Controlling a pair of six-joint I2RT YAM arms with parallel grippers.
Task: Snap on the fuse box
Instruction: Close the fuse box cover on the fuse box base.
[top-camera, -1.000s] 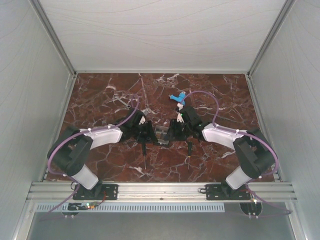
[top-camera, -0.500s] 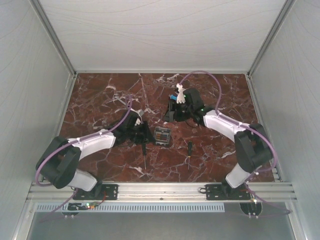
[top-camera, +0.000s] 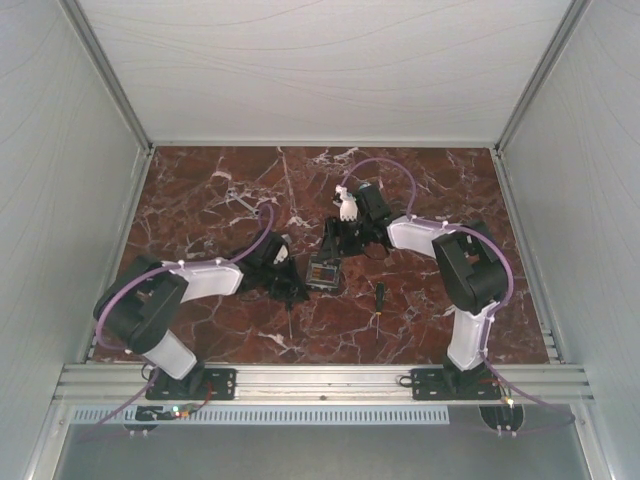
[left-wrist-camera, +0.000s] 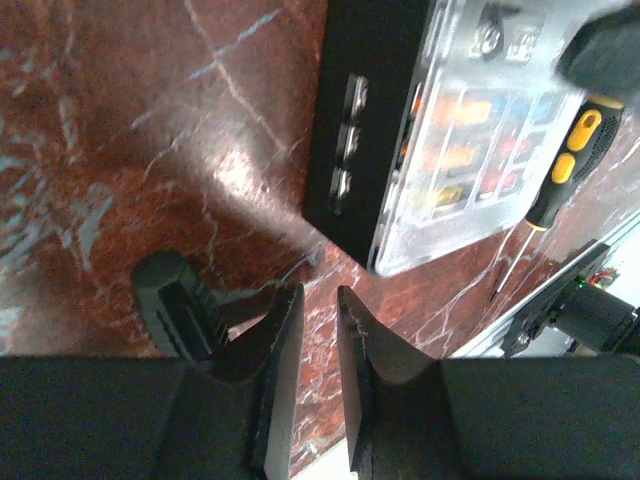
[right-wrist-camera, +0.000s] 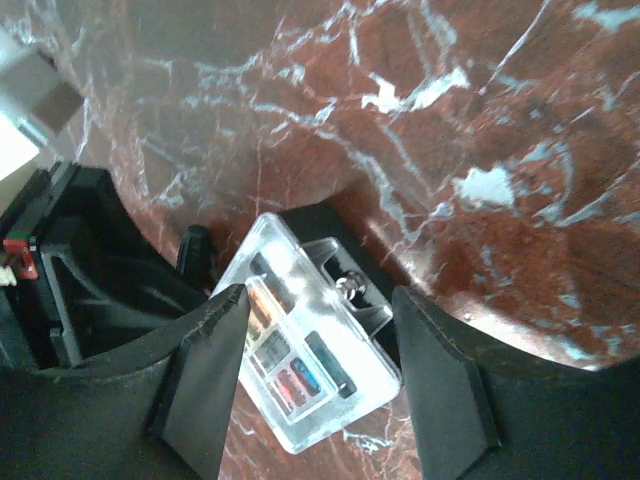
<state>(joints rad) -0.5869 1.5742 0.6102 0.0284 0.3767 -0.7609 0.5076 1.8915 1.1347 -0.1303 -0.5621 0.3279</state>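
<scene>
The fuse box (top-camera: 324, 272) is a small black tray with coloured fuses, lying on the marble table with its clear lid on top. It also shows in the left wrist view (left-wrist-camera: 450, 130) and the right wrist view (right-wrist-camera: 310, 350). My right gripper (top-camera: 331, 243) is open and hovers just above the box; in its own view (right-wrist-camera: 320, 300) a finger stands on either side of the lid, and I cannot tell if they touch it. My left gripper (top-camera: 297, 288) sits just left of the box. In its own view (left-wrist-camera: 318, 300) its jaws are shut to a narrow slit with nothing between.
A yellow-and-black screwdriver (left-wrist-camera: 570, 160) lies right of the box, also in the top view (top-camera: 379, 297). A black screwdriver handle (left-wrist-camera: 175, 305) lies beside my left fingers. A grey metal piece (top-camera: 240, 205) lies at the back left. Enclosure walls stand on three sides.
The right gripper left the box after one second ago. The right gripper then swung back from the rear to hover over the box. The left gripper stays beside it.
</scene>
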